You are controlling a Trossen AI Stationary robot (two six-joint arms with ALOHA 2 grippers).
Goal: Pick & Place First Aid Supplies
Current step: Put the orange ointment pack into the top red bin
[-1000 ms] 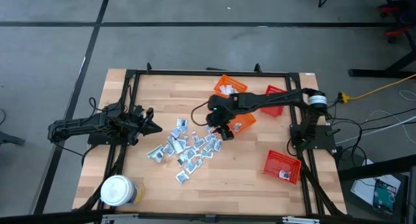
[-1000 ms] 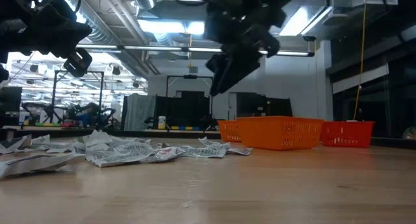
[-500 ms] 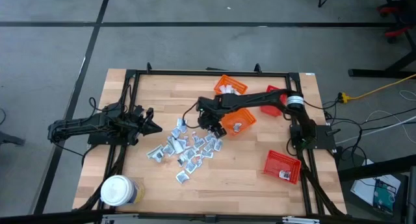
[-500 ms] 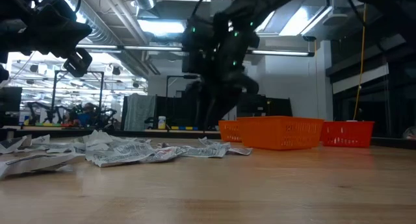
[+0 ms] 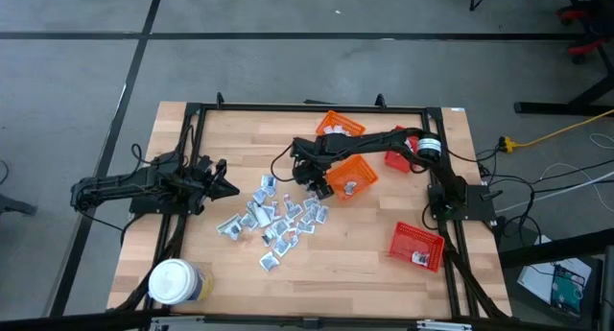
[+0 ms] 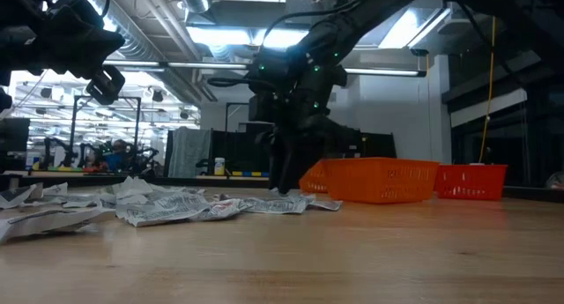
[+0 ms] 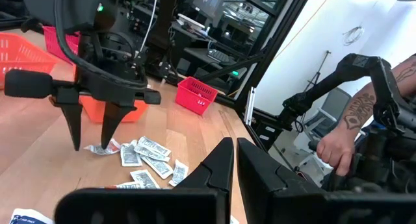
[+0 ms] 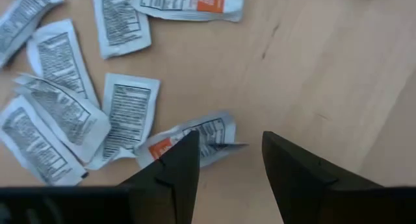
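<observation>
The first aid supplies point(image 5: 278, 216) are several small silvery sachets lying flat in a loose pile mid-table. My right gripper point(image 8: 227, 156) is open and points steeply down at the pile's far right edge. Its fingertips are just above the wood on either side of one end of a crumpled sachet with orange print point(image 8: 195, 136). The low view shows this gripper point(image 6: 284, 185) close to the table top. My left gripper point(image 5: 223, 187) is shut and level at the table's left side, touching nothing; its fingers point(image 7: 224, 162) show in the left wrist view.
An orange basket point(image 5: 353, 176) stands right beside my right gripper, another orange one point(image 5: 338, 127) behind it. Two red baskets point(image 5: 401, 156) point(image 5: 418, 246) sit to the right. A white-lidded jar point(image 5: 175, 283) stands at the near left corner. A person's hand point(image 7: 335, 146) shows beyond the table.
My right gripper has come down from well above the table to just over the wood. It has also moved toward the table's left, onto the pile's far right edge. Its fingers have stayed open. The sachets have not moved.
</observation>
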